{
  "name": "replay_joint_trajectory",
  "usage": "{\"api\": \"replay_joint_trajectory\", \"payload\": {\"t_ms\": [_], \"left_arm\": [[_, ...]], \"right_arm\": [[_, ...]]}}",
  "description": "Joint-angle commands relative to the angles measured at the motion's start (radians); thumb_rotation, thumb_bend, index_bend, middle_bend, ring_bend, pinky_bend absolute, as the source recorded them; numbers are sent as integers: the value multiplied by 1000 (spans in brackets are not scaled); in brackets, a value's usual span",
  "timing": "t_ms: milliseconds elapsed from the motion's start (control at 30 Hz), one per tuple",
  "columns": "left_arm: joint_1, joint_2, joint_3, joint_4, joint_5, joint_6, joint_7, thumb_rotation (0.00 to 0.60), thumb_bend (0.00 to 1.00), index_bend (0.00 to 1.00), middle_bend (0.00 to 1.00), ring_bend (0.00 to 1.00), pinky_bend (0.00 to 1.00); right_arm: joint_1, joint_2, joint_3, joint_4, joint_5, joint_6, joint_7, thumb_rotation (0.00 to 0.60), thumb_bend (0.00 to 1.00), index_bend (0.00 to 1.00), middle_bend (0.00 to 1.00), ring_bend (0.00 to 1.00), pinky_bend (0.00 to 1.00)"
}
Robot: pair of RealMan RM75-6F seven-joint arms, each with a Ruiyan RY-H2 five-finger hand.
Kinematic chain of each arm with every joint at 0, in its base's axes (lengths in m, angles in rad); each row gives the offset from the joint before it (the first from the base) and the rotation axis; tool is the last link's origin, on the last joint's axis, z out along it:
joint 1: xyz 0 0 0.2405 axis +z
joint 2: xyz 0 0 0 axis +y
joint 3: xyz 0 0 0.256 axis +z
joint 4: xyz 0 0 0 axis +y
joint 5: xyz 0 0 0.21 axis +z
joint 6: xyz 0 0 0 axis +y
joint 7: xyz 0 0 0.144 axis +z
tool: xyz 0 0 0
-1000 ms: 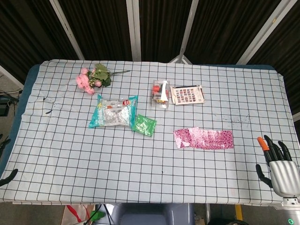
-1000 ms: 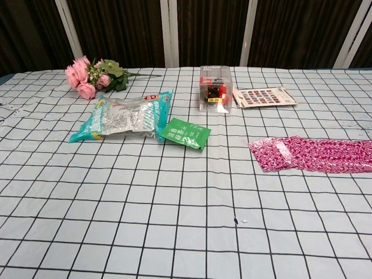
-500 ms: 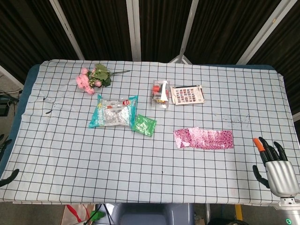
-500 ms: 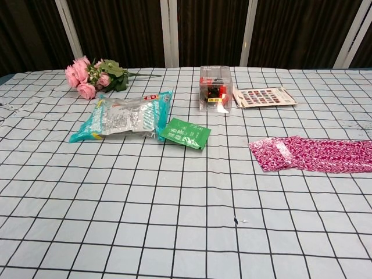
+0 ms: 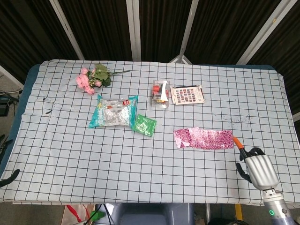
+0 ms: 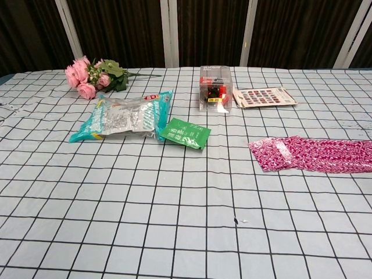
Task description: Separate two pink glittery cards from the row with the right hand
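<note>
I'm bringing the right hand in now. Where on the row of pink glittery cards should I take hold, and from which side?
Probably the right end of the flat, overlapping row of pink glittery cards, coming in from the right. That end lies nearest the right hand, whose orange-tipped finger already points at it. The cards lie flush on the checked tablecloth, so pressing down and sliding the end cards away looks easier than pinching.

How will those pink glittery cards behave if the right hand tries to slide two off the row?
The pink cards lie flat and overlapping on the cloth, so they are probably thin, light and hard to lift by an edge. Pushed, neighbours may drag along. Their glossy glitter suggests the right hand could slip.
</note>
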Motion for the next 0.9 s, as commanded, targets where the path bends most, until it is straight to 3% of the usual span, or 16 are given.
{"api": "replay_joint_trajectory", "payload": {"t_ms": [33,200,400,900], "left_arm": [[-1,0,0,0,0,-1,1,600,347,145,0,0,92],[-1,-1,-1,0,-2,-1,2,600,347,145,0,0,92],[-2,-1,-3,0,-9,-5,4,600,347,145,0,0,92],[-9,-5,-12,2,-29,-15,11,600,347,145,0,0,92]], "right_arm": [[52,-14,15,-22,32,-82,-58,600,509,38,642,680,509],[106,-29,31,-36,83,-180,-107,600,662,80,750,779,615],[166,-68,43,-36,149,-285,-202,600,791,98,814,834,643],[278,-188,55,-45,318,-441,-423,600,822,63,817,839,644]]}}
